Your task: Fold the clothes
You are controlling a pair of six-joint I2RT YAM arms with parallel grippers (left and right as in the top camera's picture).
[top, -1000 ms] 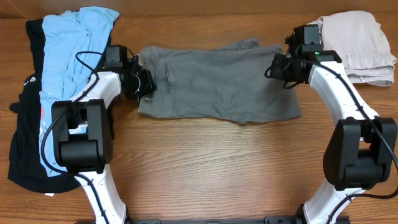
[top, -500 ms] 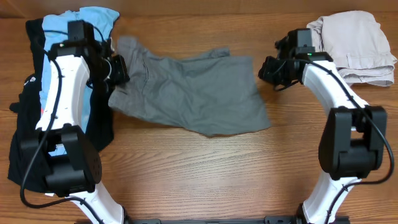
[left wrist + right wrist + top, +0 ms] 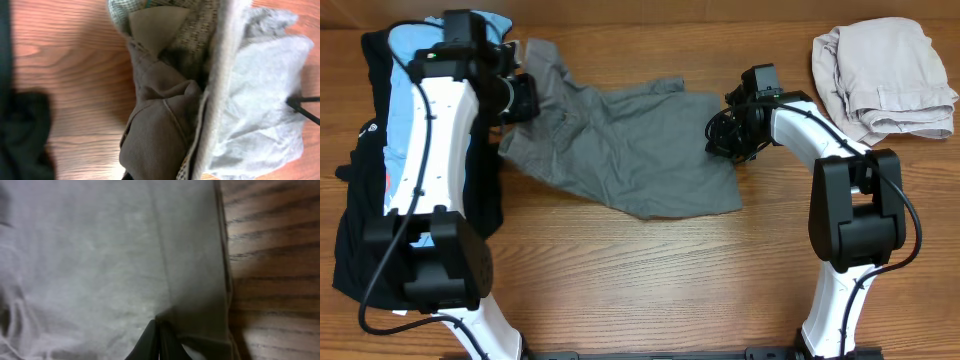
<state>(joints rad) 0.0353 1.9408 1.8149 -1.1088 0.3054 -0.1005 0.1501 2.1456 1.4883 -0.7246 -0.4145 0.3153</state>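
The grey shorts [image 3: 630, 150] lie skewed and rumpled across the middle of the table. At their back-left end my left gripper [image 3: 523, 100] is shut on the waistband. The left wrist view shows the bunched waistband [image 3: 160, 115] with its pale patterned lining [image 3: 200, 30] turned out; cloth hides the fingers there. On the right, my right gripper [image 3: 718, 135], shut and empty, presses on the leg near its edge, its dark fingertips [image 3: 159, 337] pinched together on the grey cloth [image 3: 100, 255]. A light-blue shirt [image 3: 405, 90] and a black garment [image 3: 360, 240] lie piled at the far left, partly under the left arm.
A folded beige garment [image 3: 885, 75] sits at the back right corner. Bare wooden tabletop [image 3: 660, 280] runs along the front between the two arm bases. The left arm [image 3: 430, 150] reaches over the pile at the left.
The left gripper has carried the shorts leftward and toward the back; the right gripper has moved leftward and toward the front, down onto the cloth. The left end rose toward the back-left corner, the right end trailed to the left, and the cloth has gone from flat to skewed and bunched.
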